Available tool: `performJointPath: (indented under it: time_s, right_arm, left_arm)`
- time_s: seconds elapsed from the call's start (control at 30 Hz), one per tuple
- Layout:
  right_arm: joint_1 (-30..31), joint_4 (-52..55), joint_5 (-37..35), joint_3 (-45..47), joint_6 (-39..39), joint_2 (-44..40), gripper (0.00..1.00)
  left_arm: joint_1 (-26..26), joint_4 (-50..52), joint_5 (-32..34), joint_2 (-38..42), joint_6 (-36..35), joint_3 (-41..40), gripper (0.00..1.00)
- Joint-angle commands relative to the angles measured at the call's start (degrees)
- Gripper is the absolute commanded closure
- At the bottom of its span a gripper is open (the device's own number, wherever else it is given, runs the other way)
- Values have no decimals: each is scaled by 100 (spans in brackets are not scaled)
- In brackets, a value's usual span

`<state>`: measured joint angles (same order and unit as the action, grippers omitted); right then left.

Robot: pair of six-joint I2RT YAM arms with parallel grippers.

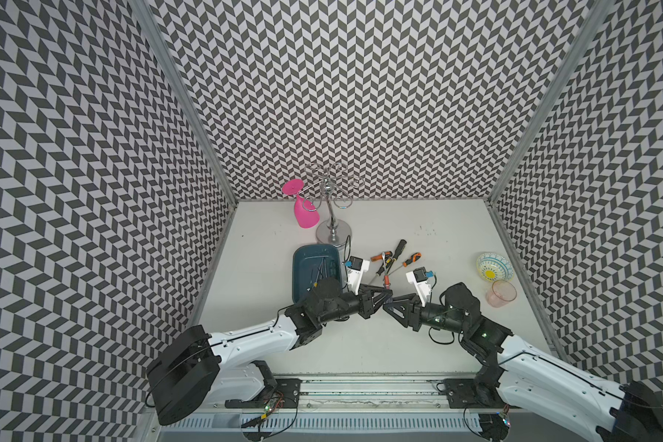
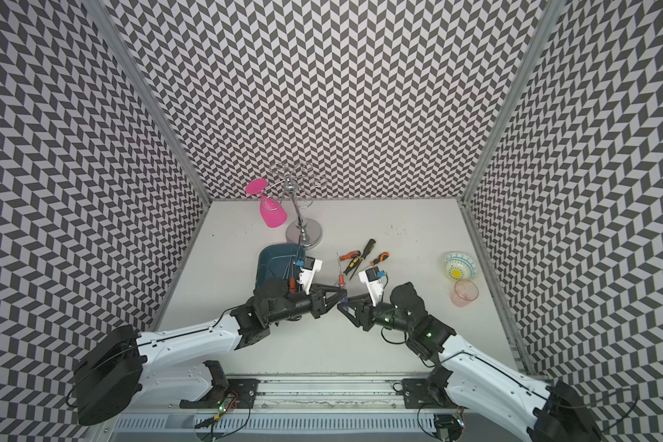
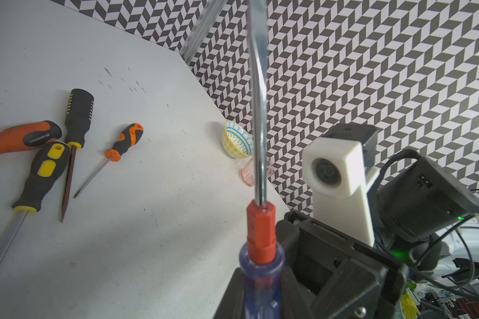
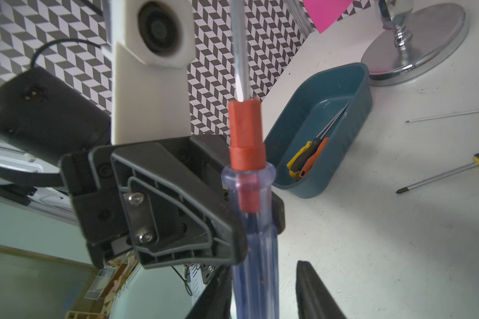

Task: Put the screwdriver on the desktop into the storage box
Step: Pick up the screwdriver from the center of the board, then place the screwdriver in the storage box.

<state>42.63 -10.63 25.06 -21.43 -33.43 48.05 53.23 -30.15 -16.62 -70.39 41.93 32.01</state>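
Above the bench [image 1: 360,344], near the storage box [image 4: 361,94]: the blue-handled screwdriver [image 4: 248,154] is gripped by the closed left fingers [image 4: 221,234], the right fingers [image 4: 313,292] are parted around its handle, and it is best carried over the box and laid lengthwise before release.

A robotics lab test cell: walls [image 1: 360,95] papered in a black-and-white chevron pattern and framed by aluminium rails [image 1: 180,95] enclose a white desktop [image 1: 418,344]. A left arm [image 1: 253,338] and right arm [image 1: 544,365] are bolted to a mounting rail [image 1: 368,388] at the near edge, beside a bare circuit board [image 1: 270,406].
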Motion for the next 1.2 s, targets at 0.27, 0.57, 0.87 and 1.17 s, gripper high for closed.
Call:
performJointPath:
  time_s: [0.27, 0.57, 0.87, 1.17]
  right_arm:
    - [26, 365, -909, 73, 154, -378, 42]
    - [17, 384, -1275, 261, 143, -447, 38]
    - [17, 283, -1192, 400, 93, -210, 38]
    - [8, 248, -1176, 576, 42, -228, 38]
  left_arm:
    - [-116, 1865, 786, 569, -554, 456, 100]
    - [-727, 3851, 1300, 1057, -655, 699, 100]
    - [-1541, 5850, 2419, 822, -982, 1276, 100]
    - [-2060, 6458, 2996, 216, -1248, 1688, 100]
